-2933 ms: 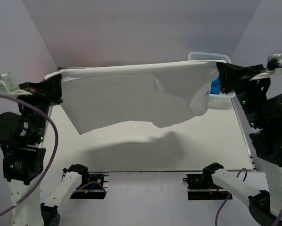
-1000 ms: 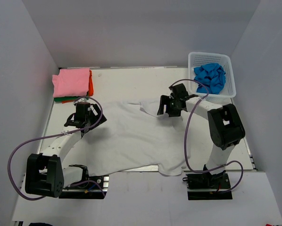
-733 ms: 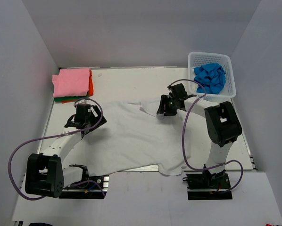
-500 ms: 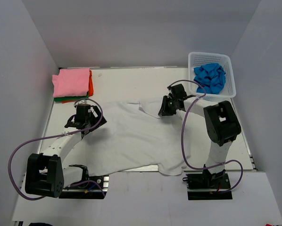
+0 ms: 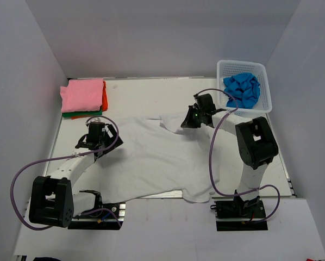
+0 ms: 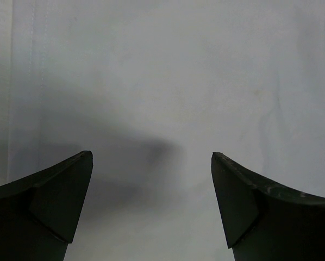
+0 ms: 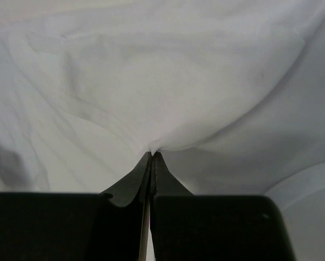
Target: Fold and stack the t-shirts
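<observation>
Right gripper [image 7: 151,156] now pinches white t-shirt [image 5: 151,157] near basket [image 5: 241,62].

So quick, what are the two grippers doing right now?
Left gripper: open, holding nothing, over the white t-shirt.
Right gripper: closed, pinching the white t-shirt.

- The big white shirt [image 5: 151,157] lies spread out and wrinkly across the middle of the desk [image 5: 151,92]. The right claw [image 7: 152,155] pinches one fold.
- The pink shirt [image 5: 82,95] is folded. It sits on the orange-red shirt [image 5: 104,97] and the green shirt [image 5: 78,115] in the far left corner.
- The blue shirt [image 5: 242,89] lies crumpled in the basket [image 5: 223,66].
</observation>
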`<state>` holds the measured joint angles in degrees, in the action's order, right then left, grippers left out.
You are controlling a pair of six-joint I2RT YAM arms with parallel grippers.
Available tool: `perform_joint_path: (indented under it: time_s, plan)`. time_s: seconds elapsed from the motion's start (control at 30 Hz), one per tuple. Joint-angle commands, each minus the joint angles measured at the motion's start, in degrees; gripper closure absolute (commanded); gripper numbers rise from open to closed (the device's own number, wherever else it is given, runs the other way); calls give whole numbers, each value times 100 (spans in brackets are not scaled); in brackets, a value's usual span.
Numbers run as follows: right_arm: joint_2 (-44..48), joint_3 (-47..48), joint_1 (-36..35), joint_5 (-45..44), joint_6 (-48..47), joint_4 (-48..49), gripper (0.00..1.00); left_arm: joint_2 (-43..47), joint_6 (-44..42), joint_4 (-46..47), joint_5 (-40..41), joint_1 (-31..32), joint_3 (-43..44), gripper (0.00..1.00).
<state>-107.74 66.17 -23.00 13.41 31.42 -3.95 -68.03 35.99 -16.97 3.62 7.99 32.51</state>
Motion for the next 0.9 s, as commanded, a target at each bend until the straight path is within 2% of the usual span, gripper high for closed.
perform_joint_path:
  time_s: [0.0, 0.13, 0.17, 0.37, 0.5, 0.53, 0.6, 0.63, 0.7, 0.73, 0.77, 0.87]
  plan:
    - [254, 527, 15, -13, 452, 632, 100, 35, -30, 185, 95, -25, 45, 0]
    - [-149, 1169, 120, -602, 1137, 404, 100, -166, -30, 238, 157, -25, 246, 0]
    - [-220, 1353, 147, -898, 1608, 429, 100, -167, -30, 238, 209, -25, 247, 0]
    - [-993, 2125, 516, -1805, 3008, 720, 100, -597, -30, 230, 130, -25, 536, 0]
    - [-1739, 2942, 648, -2052, 3125, 441, 100, -702, -30, -33, 490, -25, 826, 0]
    - [-1793, 3259, 648, -2157, 3090, 404, 90, -703, -30, -34, 491, -25, 827, 0]
    - [-1733, 3454, 639, -2430, 2933, -62, 81, -703, -30, -174, 570, -25, 1011, 0]
    - [-1628, 3412, 613, -2466, 2670, 68, 53, -703, -30, -175, 570, -25, 1064, 0]
    - [-1478, 3429, 631, -2492, 2494, 0, 38, -642, -30, -88, 570, -25, 1064, 0]
    - [-1364, 3429, 596, -2501, 2222, -18, 20, -641, -83, -26, 509, -25, 1064, 0]
    - [-1320, 3411, 587, -2458, 2028, -19, 10, -641, -83, 27, 508, -25, 1125, 0]
    - [-1039, 3175, 516, -1985, 1157, -9, 10, -641, -197, 142, 429, -25, 1274, 0]
